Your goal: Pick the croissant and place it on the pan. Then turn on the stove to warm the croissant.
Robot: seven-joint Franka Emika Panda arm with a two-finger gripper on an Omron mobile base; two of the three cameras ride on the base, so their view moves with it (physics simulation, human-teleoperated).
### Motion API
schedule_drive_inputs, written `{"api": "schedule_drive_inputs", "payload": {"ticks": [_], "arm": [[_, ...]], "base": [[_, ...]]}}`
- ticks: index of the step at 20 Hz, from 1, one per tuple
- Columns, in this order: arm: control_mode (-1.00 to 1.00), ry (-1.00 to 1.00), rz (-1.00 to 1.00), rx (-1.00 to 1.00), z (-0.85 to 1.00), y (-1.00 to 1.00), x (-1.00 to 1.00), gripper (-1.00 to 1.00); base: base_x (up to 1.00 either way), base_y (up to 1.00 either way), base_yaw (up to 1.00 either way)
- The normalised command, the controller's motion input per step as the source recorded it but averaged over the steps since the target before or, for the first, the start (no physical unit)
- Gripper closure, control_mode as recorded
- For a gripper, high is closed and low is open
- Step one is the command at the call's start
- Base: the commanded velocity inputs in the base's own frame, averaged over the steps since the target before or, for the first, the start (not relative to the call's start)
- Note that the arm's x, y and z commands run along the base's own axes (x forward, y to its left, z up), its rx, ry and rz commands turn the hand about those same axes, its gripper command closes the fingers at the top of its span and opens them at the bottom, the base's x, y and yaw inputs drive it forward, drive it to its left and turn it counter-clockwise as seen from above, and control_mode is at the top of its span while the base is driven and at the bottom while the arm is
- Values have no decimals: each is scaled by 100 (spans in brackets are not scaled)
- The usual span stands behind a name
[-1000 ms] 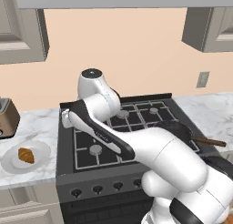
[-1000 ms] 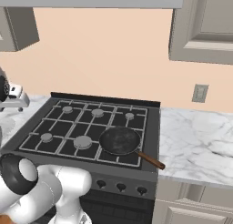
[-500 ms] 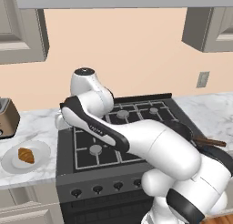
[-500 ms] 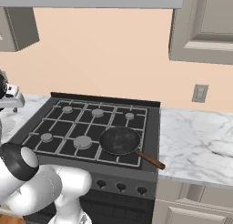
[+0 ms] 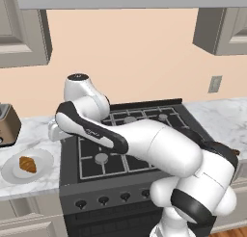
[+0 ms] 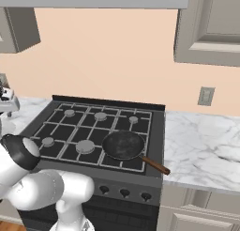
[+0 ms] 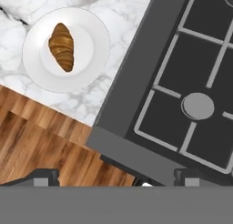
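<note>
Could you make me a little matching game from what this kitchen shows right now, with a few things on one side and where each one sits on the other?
Things:
1. croissant
2. pan
3. toaster
4. wall outlet

Places:
A. on the stove, over a front burner
B. on the peach wall above the marble counter
C. on the round white plate
D. on the counter, behind the plate and left of the stove

Pairs: 1-C, 2-A, 3-D, 4-B
</note>
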Motion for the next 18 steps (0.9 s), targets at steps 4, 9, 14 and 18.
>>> {"api": "schedule_drive_inputs", "payload": {"ticks": [4, 9, 14, 18], "arm": [[-100, 0, 5, 0, -21, 24, 0, -100], [-100, 0, 2, 0, -19, 18, 0, -100], [-100, 0, 0, 0, -18, 20, 0, -100], [-100, 0, 0, 0, -18, 23, 0, -100]], "base": [[0, 0, 0], [0, 0, 0], [0, 0, 0], [0, 0, 0]]}}
